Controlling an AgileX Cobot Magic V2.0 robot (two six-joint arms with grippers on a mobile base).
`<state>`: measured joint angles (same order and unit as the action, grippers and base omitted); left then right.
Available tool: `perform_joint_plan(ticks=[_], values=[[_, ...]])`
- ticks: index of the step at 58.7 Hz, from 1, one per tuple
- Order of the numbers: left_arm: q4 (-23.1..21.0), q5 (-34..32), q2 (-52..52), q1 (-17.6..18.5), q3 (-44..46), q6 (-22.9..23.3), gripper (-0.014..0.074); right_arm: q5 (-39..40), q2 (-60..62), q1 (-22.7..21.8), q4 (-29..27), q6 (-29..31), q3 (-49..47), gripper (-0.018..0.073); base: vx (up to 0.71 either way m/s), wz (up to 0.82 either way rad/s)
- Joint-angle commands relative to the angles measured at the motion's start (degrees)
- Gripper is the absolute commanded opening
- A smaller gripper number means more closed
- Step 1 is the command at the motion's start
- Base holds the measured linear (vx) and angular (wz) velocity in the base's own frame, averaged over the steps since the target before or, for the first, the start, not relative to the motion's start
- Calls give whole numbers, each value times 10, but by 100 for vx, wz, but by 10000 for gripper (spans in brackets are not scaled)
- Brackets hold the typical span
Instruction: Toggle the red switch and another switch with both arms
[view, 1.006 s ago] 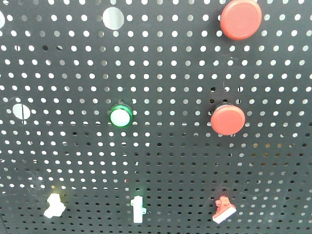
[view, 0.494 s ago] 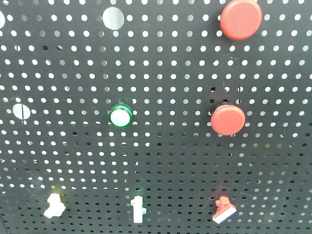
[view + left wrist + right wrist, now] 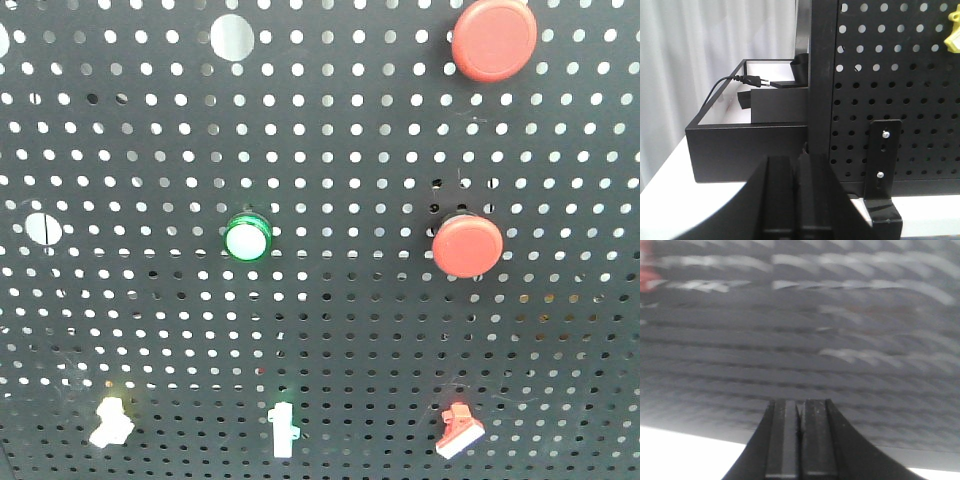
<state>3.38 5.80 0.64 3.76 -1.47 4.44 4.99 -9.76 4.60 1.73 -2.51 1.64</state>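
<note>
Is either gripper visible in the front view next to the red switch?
No. The front view shows only the pegboard with the red switch standing alone at lower right, no gripper anywhere near it.

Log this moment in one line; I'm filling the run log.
left fingers: shut, beside panel edge | right fingers: shut, view blurred | red switch: no arm nearby

No readable text or labels.

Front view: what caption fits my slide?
Black pegboard with red switch, pale switch, green light; no hands.
</note>
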Motion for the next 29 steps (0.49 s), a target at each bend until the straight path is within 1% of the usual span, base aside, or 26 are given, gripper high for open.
perform_joint_plan(ticks=[1,7,11,16,29], values=[[-1,-52,10,-2,-12,6,3,38,44,-30,11,1,5,-6,0,0],[-1,-52,10,-2,-12,6,3,-19,99,-49,29,2,5,-6,0,0],[-1,-53,10,-2,-12,6,3,-50,112,-48,48,-1,5,-6,0,0],[-1,-53,10,-2,-12,6,3,-50,111,-47,58,-2,5,-6,0,0],[-1,-53,10,-2,-12,6,3,-60,111,-47,59,-1,5,-6,0,0]])
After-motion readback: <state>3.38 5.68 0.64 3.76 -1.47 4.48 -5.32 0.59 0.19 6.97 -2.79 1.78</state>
